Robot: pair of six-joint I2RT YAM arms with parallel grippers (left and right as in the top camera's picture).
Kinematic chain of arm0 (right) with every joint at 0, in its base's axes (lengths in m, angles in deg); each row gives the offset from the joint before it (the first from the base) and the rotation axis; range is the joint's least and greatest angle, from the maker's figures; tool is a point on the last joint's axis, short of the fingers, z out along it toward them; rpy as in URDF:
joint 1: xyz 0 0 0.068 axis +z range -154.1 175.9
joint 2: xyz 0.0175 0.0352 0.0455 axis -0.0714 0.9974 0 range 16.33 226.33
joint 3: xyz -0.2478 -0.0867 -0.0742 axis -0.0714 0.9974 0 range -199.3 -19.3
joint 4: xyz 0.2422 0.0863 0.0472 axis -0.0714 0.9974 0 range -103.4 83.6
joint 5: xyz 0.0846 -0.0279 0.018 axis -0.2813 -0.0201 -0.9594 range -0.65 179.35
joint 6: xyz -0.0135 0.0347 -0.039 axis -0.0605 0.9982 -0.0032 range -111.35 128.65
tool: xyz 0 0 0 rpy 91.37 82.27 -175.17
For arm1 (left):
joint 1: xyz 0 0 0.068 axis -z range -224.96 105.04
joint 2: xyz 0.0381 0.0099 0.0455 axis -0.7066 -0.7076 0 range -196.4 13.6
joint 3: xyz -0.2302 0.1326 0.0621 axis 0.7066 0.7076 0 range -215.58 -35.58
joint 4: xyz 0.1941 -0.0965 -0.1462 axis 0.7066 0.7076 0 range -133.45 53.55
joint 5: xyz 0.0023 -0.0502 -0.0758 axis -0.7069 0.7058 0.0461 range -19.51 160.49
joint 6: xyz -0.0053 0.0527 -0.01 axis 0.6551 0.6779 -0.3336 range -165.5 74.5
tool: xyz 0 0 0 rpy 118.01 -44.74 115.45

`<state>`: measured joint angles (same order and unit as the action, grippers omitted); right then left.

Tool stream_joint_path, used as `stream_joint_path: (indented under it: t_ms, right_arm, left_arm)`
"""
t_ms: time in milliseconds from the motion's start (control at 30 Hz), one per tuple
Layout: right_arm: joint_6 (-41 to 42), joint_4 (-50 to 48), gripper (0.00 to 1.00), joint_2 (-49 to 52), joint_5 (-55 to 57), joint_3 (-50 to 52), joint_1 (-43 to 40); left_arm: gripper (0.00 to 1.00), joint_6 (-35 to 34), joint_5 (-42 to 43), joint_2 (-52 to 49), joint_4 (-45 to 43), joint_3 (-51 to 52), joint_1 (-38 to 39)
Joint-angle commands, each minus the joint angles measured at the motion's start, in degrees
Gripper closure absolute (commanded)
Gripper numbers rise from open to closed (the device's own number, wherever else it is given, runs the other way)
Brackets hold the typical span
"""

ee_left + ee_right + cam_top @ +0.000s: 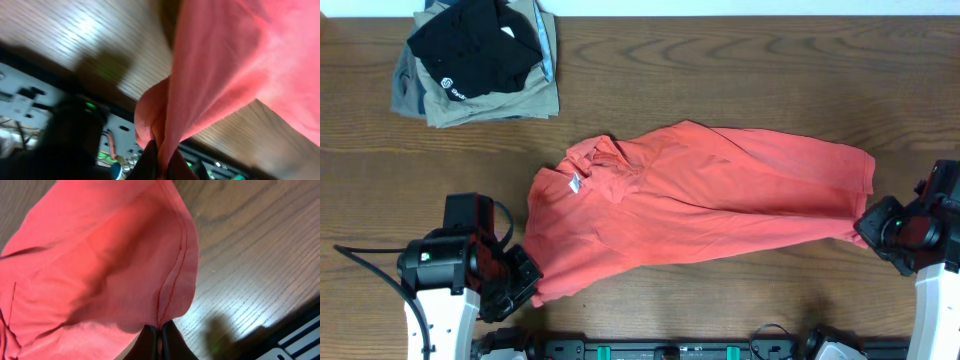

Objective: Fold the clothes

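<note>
Clamps left gripper (528, 283) and right gripper (867, 227) on opposite ends of the clothes (700, 195), crumpled flat, with no fold made yet.

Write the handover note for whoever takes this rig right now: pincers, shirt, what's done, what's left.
Left pincer: shut on the shirt at its near-left edge, cloth bunched between the fingers.
Right pincer: shut on the hemmed edge at the shirt's right end.
Shirt: spread rumpled across the table, neck tag showing. A pile of folded clothes sits at the far left corner.
Done: both ends gripped.
Left: no tidy fold shows yet; all the folding remains.
</note>
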<state>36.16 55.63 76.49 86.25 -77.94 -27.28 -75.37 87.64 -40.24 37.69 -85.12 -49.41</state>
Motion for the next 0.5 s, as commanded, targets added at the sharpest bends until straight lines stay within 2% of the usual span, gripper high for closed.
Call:
stream_joint_path:
  t_ms: [0,167,367,467]
  right_arm:
    - [1.46,-0.63,0.98,1.05,2.71,0.31,-0.76]
    - [1.53,-2.49,0.98,4.07,2.91,0.31,-0.76]
    - [2.67,-2.89,0.98,9.6,2.16,0.31,-0.76]
    - [-1.88,-2.47,0.99,11.34,-2.71,0.31,-0.74]
  left_arm:
    - [0.94,4.24,4.37,1.6,0.7,-2.05,-0.24]
    - [0.94,6.99,4.17,5.16,3.28,-6.88,-0.24]
    - [0.94,6.6,-1.05,10.88,8.22,-13.79,-0.26]
    - [0.94,5.33,-5.79,12.39,10.69,-17.14,-0.26]
